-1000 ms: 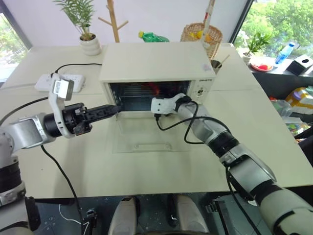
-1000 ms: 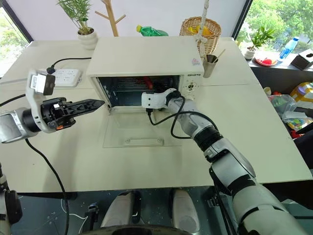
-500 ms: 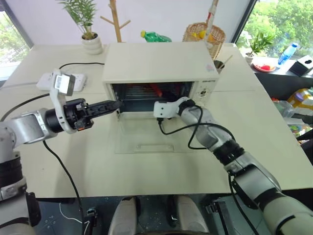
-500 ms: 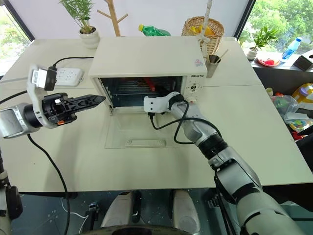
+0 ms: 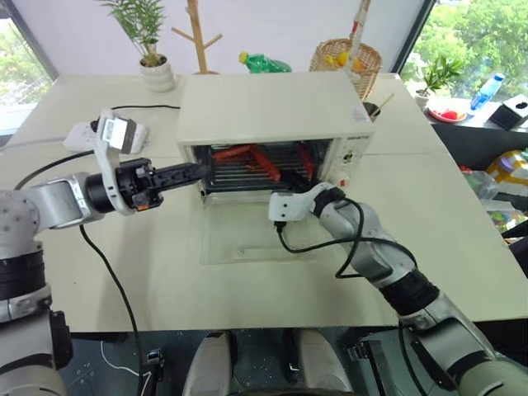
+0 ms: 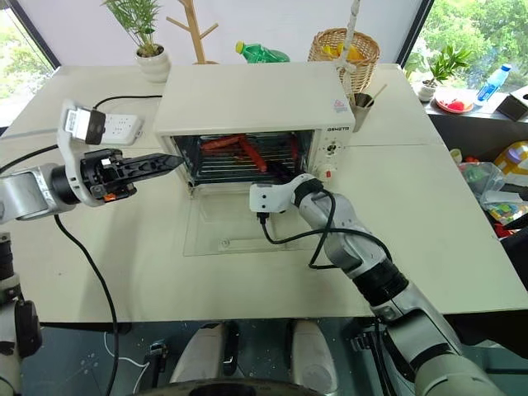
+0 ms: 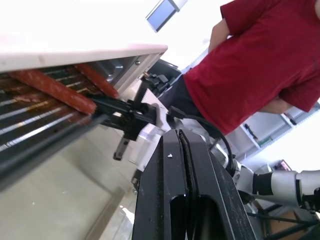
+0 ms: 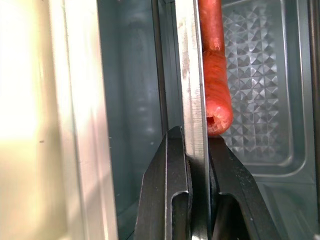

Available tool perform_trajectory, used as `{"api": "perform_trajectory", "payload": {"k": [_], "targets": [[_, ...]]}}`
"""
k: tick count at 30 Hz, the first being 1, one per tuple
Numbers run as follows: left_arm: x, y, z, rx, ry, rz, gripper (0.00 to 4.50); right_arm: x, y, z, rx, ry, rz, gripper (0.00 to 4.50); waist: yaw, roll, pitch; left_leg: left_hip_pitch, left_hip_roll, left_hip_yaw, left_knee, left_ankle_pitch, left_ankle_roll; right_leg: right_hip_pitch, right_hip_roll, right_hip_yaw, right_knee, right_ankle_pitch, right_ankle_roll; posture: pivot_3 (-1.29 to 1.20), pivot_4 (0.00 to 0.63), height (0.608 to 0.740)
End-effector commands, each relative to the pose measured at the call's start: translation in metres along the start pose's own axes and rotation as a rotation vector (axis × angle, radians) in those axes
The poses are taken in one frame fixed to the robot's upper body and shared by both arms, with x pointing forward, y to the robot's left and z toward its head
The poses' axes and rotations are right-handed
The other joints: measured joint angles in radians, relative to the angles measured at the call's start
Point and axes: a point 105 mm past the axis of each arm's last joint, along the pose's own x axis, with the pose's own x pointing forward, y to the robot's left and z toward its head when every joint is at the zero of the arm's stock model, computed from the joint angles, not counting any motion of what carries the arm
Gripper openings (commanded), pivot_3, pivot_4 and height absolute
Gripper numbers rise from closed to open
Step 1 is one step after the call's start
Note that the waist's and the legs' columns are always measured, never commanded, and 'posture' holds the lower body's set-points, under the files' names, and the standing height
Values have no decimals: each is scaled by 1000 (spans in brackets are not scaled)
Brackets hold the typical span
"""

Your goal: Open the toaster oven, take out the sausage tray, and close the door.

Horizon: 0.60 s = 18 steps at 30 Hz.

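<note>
The cream toaster oven stands mid-table with its glass door folded down flat onto the table. The sausage tray sits at the oven's mouth, with reddish sausages lying on its rack. My right gripper is shut on the tray's front metal rim, right beside a sausage end. My left gripper is shut and empty. It hovers level at the left corner of the oven opening, pointing at the tray.
A power strip and its cable lie at the left. A potted plant, a green bottle, a basket and a cup stand behind the oven. A person in a red shirt stands off to the side.
My right gripper has drawn back toward me with the tray's rim in it. The tray has slid forward to the oven's mouth and its sausages now show. The left gripper has hardly moved.
</note>
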Motion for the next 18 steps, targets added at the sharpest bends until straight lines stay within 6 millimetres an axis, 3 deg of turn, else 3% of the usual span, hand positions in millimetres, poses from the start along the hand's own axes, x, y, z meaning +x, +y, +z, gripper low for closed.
{"api": "perform_trajectory", "payload": {"k": [1, 9, 18], "targets": [[2, -4, 8, 30, -8, -30, 0, -10, 16, -1, 29, 4, 69, 23, -2, 0, 0, 0, 0, 0, 0, 0, 0, 0, 0, 0, 0, -1, -1, 0, 150, 740], [2, -2, 4, 12, 24, -51, 0, -36, 19, 1, 43, 6, 66, 23, 3, 0, 0, 0, -2, -1, 0, 0, 0, 1, -1, 0, 0, -1, 0, 0, 150, 740], [-11, -3, 4, -26, 18, -48, 0, -67, 22, 0, 34, -12, 48, 23, 16, 0, 0, 0, -2, -1, 0, 0, 0, 1, -2, 0, -1, -2, 0, 0, 150, 740]]}}
